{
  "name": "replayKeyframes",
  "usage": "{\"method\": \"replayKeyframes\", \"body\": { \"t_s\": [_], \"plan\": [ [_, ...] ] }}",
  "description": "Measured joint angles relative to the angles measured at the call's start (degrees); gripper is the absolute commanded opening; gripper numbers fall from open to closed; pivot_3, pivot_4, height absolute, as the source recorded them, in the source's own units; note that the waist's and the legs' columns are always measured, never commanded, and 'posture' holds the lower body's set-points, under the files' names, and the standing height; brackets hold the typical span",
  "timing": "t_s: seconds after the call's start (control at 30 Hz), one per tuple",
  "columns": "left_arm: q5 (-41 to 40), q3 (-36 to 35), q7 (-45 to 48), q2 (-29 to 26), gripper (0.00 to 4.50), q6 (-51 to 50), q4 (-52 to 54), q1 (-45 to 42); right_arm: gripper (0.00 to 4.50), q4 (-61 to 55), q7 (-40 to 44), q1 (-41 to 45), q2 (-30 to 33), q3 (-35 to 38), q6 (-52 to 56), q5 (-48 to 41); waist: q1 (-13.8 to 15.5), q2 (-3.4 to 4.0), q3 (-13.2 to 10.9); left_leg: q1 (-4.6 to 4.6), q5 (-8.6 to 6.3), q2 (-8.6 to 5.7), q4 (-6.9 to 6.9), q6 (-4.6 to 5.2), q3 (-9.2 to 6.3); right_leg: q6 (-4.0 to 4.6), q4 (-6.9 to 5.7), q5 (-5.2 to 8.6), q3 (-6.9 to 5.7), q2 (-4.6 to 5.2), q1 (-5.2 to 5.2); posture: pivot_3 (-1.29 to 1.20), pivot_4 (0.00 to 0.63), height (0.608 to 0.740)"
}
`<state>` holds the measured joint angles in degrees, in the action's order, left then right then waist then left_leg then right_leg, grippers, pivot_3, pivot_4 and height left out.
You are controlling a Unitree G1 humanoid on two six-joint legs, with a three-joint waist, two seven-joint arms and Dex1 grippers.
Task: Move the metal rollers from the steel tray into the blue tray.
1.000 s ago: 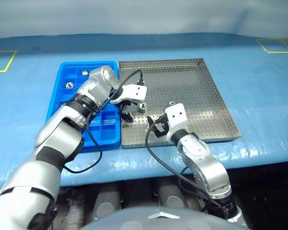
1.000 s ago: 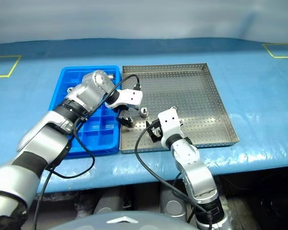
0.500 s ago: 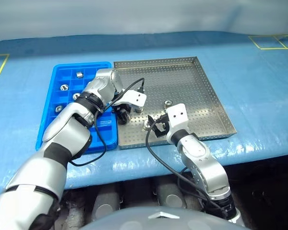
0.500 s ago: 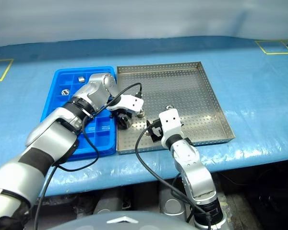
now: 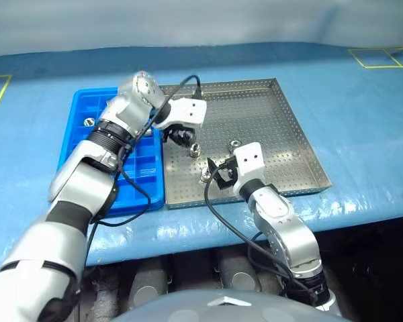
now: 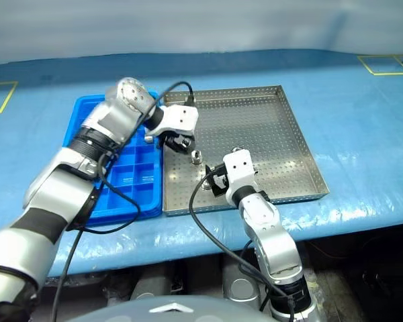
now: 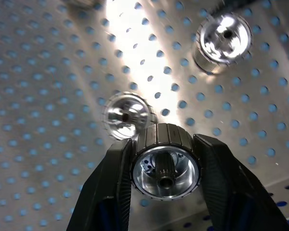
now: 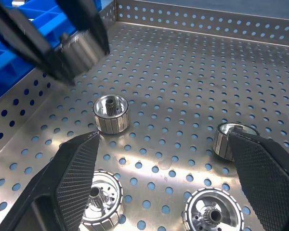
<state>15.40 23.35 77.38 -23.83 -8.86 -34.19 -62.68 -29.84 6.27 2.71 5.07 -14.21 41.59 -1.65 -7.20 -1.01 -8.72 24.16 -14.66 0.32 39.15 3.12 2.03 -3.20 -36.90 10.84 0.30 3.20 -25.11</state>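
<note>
Blue table cover [image 5: 363,114] carries both trays side by side, touching. Steel tray [image 5: 292,144], perforated floor, sits on the robot's right; blue tray [image 5: 80,114] w/ grid compartments on its left, partly hidden by the left arm.

Left gripper [image 7: 164,166] hangs above the steel tray's near-left part, pointing steeply down, jaws closed on a held roller [image 7: 165,168]. Roller is lifted clear of the floor, its axis running along the fingers, bored end face toward the wrist cam, ribbed sides pinched between the two pads.

Right gripper [image 8: 168,178] is low over the tray's near edge, roughly level, jaws spread wide, nothing between them.

Loose rollers [image 8: 111,113] on the steel floor: four seen from the right wrist, all standing on end, holes up, apart from each other. Blue tray: rollers visible in a far-left compartment and in a right-hand one beside the left arm; other cells hidden or can't tell.
</note>
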Motion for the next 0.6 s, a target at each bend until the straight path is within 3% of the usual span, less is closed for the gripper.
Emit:
{"method": "replayKeyframes", "body": {
  "t_s": [0.13, 0.3, 0.5, 0.6],
  "plan": [
    [-0.2, -9.7, -17.0, 0.4, 1.7, -10.1, 15.3, 11.6, 4.5, 0.6, 1.4, 0.9, 0.2, -0.3, 0.2, -0.3, 1.0, 0.0, 0.0, 0.01, 0.01, 0.02, 0.03, -0.02, 0.0, -0.01, -0.06, -0.02, 0.03, -0.02, -0.04, -0.07, 0.15, 0.74],
    [0.3, -22.0, -42.6, 10.9, 1.7, -19.4, 33.4, 26.5, 4.5, 2.6, 3.3, 3.3, 0.8, -1.9, 0.3, -0.7, 3.7, -0.01, 0.0, 0.05, 0.01, -0.04, 0.18, -0.01, 0.02, -0.11, -0.04, -0.12, 0.04, 0.05, -0.01, -0.02, 0.15, 0.74],
    [0.4, -28.1, -63.0, 21.7, 1.7, -18.7, 48.8, 45.9, 4.5, 3.4, 4.7, 4.9, 1.6, -2.2, 0.8, -1.0, 6.1, -0.04, 0.0, -0.3, -0.01, -0.06, 0.15, 0.0, 0.0, -0.05, 0.02, -0.13, -0.03, 0.15, 0.39, 0.02, 0.15, 0.74],
    [1.9, -28.1, -69.8, 24.1, 1.7, -17.9, 53.9, 53.6, 4.5, 3.7, 5.3, 5.1, 2.1, -2.4, 1.5, -1.0, 6.9, -0.05, 0.0, -0.44, -0.01, -0.07, 0.15, -0.01, -0.07, 0.17, 0.07, 0.0, -0.21, 0.2, 0.58, 0.02, 0.15, 0.74]
  ]
}}
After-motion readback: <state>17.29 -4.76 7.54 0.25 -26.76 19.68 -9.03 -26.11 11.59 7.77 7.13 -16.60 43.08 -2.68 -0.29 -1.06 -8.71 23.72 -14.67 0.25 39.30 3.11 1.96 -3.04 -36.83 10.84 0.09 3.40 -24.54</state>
